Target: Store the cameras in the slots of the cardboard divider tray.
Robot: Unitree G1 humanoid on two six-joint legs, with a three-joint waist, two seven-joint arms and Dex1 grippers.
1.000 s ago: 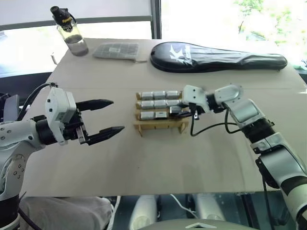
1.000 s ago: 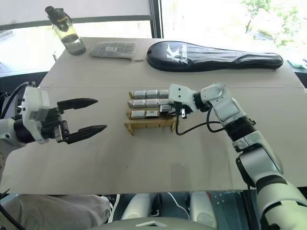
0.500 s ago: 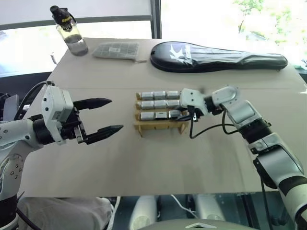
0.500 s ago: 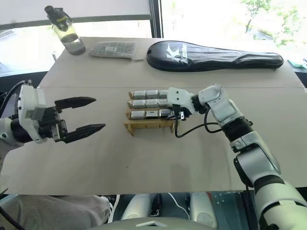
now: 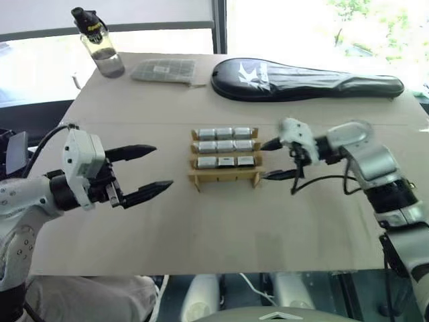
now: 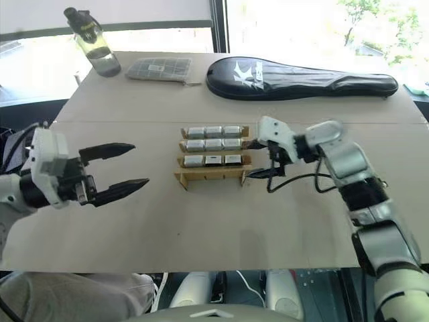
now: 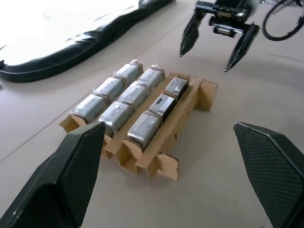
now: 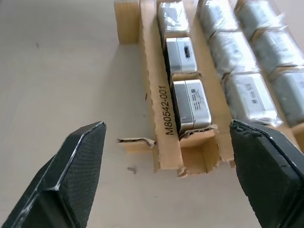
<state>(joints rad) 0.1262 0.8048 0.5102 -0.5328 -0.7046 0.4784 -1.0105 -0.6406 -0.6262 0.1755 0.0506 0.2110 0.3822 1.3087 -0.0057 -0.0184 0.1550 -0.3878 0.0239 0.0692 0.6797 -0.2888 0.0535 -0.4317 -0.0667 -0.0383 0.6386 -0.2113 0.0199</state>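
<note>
Tray (image 5: 224, 177) lies just left of the empty, spread right claw (image 5: 276, 159) — far nearer than the open left claw (image 5: 147, 170); its rows run crosswise.

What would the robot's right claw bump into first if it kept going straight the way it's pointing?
Probably the cardboard divider tray. The right gripper points at the tray's near end with jaws open, table showing between them. The cameras sit just past that end.

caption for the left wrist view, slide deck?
Nine silver-grey block cameras fill the tan cardboard divider tray; open right gripper hangs beyond it.
</note>
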